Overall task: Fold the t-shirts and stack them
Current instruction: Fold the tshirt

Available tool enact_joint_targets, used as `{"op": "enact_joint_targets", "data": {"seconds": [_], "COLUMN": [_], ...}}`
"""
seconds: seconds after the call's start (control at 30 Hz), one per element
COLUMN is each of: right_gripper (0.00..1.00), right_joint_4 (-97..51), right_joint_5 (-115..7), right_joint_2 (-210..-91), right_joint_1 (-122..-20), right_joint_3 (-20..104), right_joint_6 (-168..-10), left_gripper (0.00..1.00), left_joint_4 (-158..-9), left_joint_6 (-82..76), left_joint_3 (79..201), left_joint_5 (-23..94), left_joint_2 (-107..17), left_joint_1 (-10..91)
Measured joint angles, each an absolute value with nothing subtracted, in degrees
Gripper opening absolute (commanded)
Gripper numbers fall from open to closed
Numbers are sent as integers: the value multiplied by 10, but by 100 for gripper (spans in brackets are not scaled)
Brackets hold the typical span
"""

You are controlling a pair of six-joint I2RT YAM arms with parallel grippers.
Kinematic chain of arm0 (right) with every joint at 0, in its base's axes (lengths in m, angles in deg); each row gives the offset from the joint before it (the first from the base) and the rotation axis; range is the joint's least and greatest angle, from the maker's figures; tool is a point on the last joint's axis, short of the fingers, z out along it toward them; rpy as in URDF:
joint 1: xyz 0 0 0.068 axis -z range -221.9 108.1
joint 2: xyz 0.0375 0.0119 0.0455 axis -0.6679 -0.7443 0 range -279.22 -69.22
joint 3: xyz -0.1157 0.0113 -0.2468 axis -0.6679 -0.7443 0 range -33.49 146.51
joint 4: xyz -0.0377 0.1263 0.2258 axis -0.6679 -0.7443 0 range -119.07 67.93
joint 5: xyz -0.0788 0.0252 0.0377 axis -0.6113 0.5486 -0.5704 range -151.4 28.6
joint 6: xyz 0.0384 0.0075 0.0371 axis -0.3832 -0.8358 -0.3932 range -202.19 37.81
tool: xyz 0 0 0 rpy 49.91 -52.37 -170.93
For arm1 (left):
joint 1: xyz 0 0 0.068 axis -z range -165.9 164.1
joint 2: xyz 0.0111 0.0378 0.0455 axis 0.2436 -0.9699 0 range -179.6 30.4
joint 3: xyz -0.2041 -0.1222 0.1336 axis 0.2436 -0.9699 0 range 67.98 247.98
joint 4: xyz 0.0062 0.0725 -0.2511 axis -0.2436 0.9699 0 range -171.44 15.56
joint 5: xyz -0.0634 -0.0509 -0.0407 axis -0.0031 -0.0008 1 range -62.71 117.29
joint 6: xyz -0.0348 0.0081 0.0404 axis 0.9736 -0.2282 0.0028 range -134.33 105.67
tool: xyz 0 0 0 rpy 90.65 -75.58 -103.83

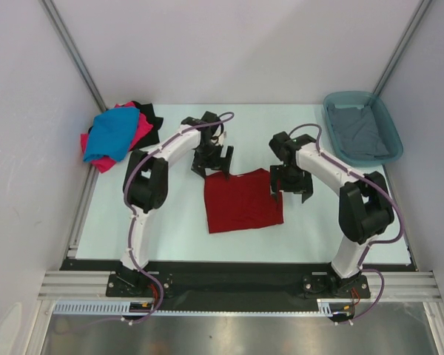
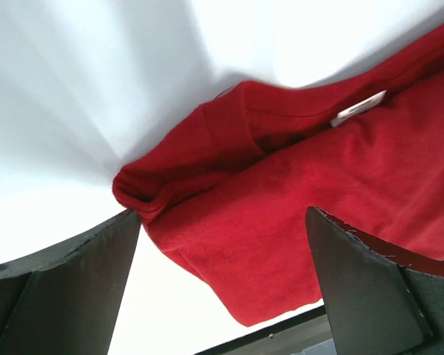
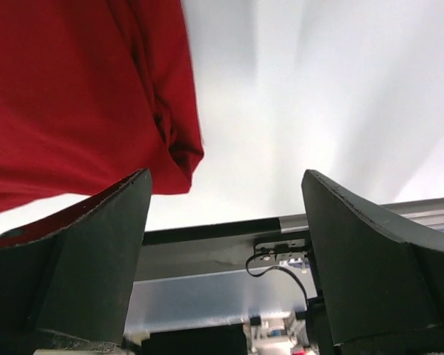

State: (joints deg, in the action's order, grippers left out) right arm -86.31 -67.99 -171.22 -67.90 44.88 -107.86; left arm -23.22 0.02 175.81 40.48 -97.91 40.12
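Hovering at eleven and three o'clock of the red shirt (image 1: 243,201), both jaws released; I'd pinch every layer evenly.

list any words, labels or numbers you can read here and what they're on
No text here can be read.
White tag at the collar of the red shirt: any print on it is too blurred to read.
Tub: no markings visible.
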Motion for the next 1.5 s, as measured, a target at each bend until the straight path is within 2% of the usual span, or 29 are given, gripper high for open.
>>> {"op": "enact_joint_targets", "data": {"seconds": [0.23, 0.5, 0.77, 1.5], "right_gripper": [87, 87, 87, 86], "right_joint_4": [-828, -690, -612, -496], "right_joint_5": [-679, -468, -342, -177], "right_joint_2": [-1702, -1717, -1801, -1868], "right_joint_1": [-622, -533, -510, -471], "right_joint_3": [466, 462, 464, 432], "right_joint_6": [-1076, -1050, -1046, -1077], "left_gripper": [100, 100, 100, 100], "left_joint_4": [-252, -288, -312, -338], "left_joint_6": [-4, 22, 42, 82], "left_joint_3": [1726, 1619, 1615, 1627], "left_joint_5": [394, 399, 412, 471], "left_joint_2": [-958, -883, -868, -897], "left_joint_1": [401, 398, 397, 397]}}
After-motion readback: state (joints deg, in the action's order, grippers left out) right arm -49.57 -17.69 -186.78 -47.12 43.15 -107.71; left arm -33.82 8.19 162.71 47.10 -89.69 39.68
